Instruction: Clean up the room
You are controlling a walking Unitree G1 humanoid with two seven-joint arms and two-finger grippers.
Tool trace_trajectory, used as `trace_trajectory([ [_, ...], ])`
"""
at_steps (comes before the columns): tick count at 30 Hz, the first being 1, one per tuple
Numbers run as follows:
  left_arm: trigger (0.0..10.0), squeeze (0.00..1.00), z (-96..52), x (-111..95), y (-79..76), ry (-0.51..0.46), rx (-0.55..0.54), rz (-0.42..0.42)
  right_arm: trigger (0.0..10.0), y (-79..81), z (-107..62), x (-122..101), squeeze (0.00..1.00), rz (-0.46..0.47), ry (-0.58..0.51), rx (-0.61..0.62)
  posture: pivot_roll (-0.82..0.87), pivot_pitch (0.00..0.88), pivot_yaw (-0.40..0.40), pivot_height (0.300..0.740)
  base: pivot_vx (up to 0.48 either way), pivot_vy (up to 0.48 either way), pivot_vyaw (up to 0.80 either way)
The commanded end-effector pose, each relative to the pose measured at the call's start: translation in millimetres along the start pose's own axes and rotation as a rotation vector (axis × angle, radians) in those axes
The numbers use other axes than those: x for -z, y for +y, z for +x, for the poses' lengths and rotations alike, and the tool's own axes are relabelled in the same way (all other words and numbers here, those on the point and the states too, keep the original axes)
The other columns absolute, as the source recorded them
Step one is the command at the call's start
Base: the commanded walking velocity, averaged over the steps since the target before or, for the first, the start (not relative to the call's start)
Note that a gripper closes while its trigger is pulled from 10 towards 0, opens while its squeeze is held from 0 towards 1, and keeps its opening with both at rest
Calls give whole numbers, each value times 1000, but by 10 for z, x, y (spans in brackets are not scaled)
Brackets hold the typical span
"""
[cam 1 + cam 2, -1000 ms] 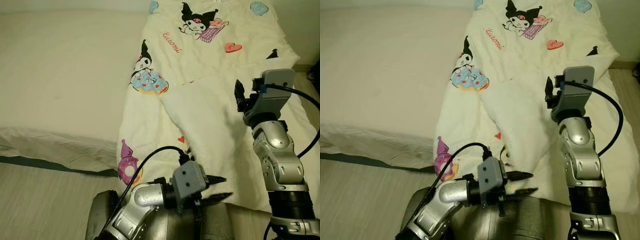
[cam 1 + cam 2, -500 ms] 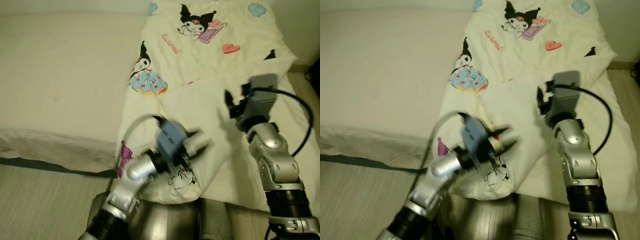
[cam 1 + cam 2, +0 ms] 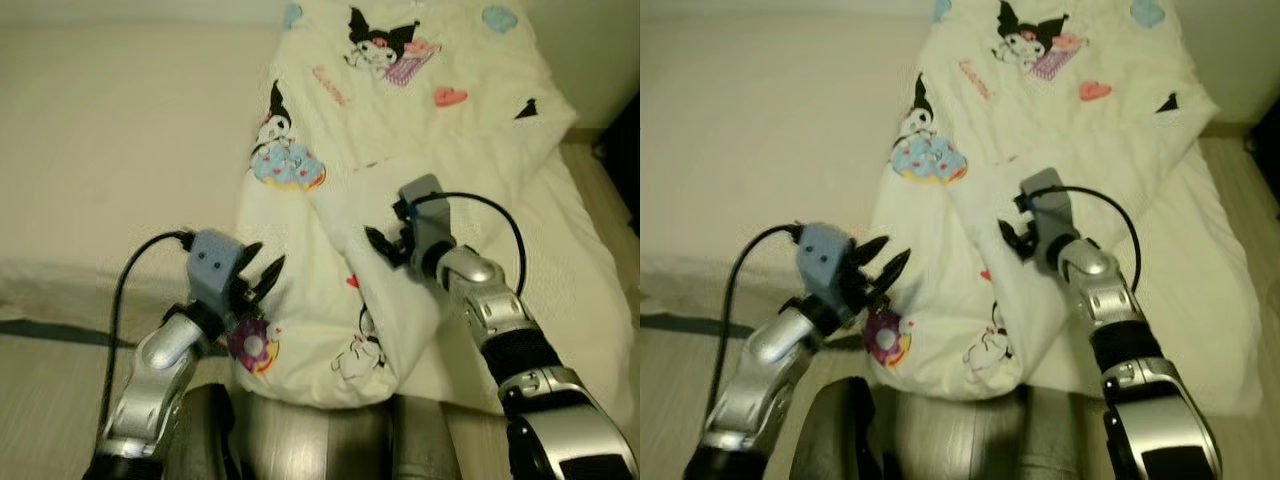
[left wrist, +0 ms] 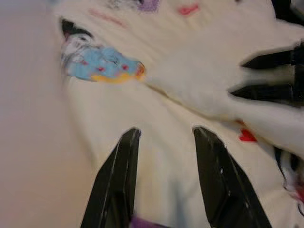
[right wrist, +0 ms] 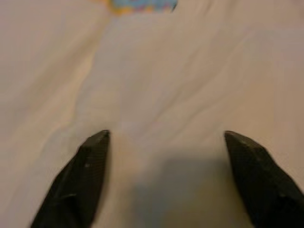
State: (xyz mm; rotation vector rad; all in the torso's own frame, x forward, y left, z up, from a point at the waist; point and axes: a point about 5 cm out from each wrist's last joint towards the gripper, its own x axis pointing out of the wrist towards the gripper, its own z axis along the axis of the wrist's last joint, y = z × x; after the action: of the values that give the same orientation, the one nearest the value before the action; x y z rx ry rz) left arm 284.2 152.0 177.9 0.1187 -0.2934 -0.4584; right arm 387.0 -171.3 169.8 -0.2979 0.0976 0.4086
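Observation:
A cream blanket [image 3: 420,130] printed with cartoon figures, hearts and doughnuts lies spread over the right part of the bed. Its near edge is bunched into a fold [image 3: 370,345]. My left gripper [image 3: 258,278] hovers open at the blanket's left edge, just above a purple doughnut print [image 3: 248,345]. In the left wrist view its fingers [image 4: 118,175] straddle bare blanket. My right gripper [image 3: 376,246] is open and low over the thick fold in the middle of the blanket, pointing left. The right wrist view has its fingers [image 5: 90,171] spread wide over cream cloth.
The bare cream mattress [image 3: 110,140] takes up the left half of the bed, with a dark strip [image 3: 30,328] along its near edge. Pale wooden floor [image 3: 40,410] runs in front. A dark object [image 3: 625,150] stands at the far right by the bed.
My left arm swung sideways from over the blanket's near edge to its left side, leaving that edge bunched. My right gripper came down and to the left onto the middle fold.

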Motion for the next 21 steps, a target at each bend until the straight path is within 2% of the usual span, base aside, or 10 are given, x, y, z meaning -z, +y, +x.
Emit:
trace_trajectory([
  [1,10000,0,-121,-18,17,24,-8,5,10000,53,12,109,1000,-14,34,-20,-13,349,11,551,0,0,0],
  [3,10000,0,-121,-18,17,24,-8,5,10000,53,12,109,1000,-14,34,-20,-13,349,11,551,0,0,0],
  [5,10000,0,-196,-45,37,36,-36,14,10000,61,20,166,1000,-19,66,-21,13,350,-7,551,0,0,0],
  [6,10000,0,-262,-72,44,45,-60,21,10000,74,26,218,0,-26,103,-33,19,350,-12,551,0,0,0],
  [10,10000,0,-319,-108,43,52,-78,26,10000,79,40,244,0,-37,137,-55,25,350,-18,551,0,0,0],
  [11,10000,0,-324,-125,26,50,-66,22,5569,68,49,223,0,-41,134,-61,25,350,-18,551,0,0,0],
  [12,10000,0,-324,-125,26,50,-66,22,5569,68,49,223,0,-41,134,-61,25,350,-18,551,0,0,0],
  [13,10000,0,-328,-147,3,52,-49,17,1961,44,60,191,0,-49,124,-62,25,350,-18,551,0,0,0],
  [14,10000,0,-331,-158,-13,54,-39,14,0,24,68,165,0,-55,115,-61,25,350,-18,551,0,0,0],
  [21,10000,0,-320,-169,-46,71,-25,5,0,-11,74,112,0,-101,97,-79,5,346,-6,551,0,0,0],
])
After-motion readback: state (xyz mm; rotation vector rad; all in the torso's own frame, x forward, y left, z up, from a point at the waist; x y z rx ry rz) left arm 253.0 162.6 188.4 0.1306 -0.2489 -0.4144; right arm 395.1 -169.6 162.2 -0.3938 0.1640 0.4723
